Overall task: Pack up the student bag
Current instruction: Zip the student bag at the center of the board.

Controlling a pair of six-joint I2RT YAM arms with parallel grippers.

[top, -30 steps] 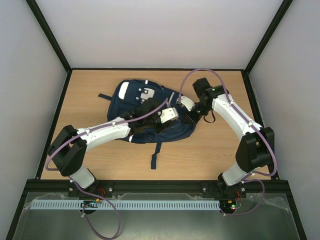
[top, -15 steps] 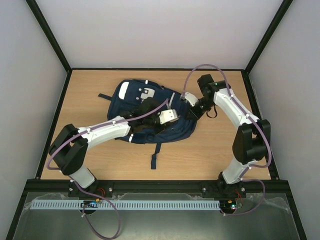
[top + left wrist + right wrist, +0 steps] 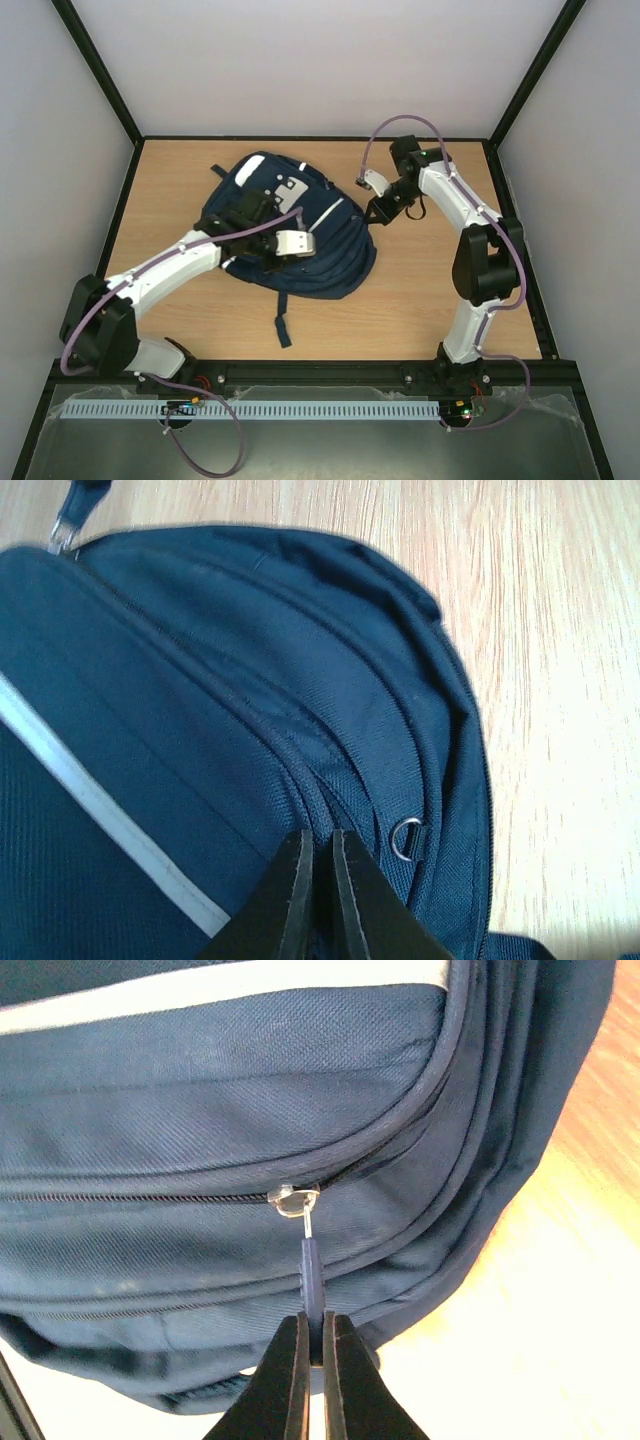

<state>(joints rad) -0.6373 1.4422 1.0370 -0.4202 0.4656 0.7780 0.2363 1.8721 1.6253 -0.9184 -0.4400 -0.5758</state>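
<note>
The student bag [image 3: 310, 250], navy with white stripes and grey patches, lies flat on the table's middle left. My left gripper [image 3: 255, 212] rests on top of it. In the left wrist view the left gripper [image 3: 318, 835] is shut on a fold of the bag [image 3: 200, 700] at a zip seam. My right gripper [image 3: 378, 212] is at the bag's right edge. In the right wrist view the right gripper [image 3: 316, 1318] is shut on the blue zip pull [image 3: 313, 1270], which hangs from a metal slider [image 3: 296, 1200] on the bag [image 3: 200, 1090].
The wooden table [image 3: 450, 290] is ringed by a black frame and white walls. A loose dark strap [image 3: 283, 322] trails from the bag toward the near edge. A metal D-ring [image 3: 407, 838] sits right of my left fingers.
The bag has slid and turned to the left with my left gripper on it. My right gripper has moved up and back while holding the zip pull.
</note>
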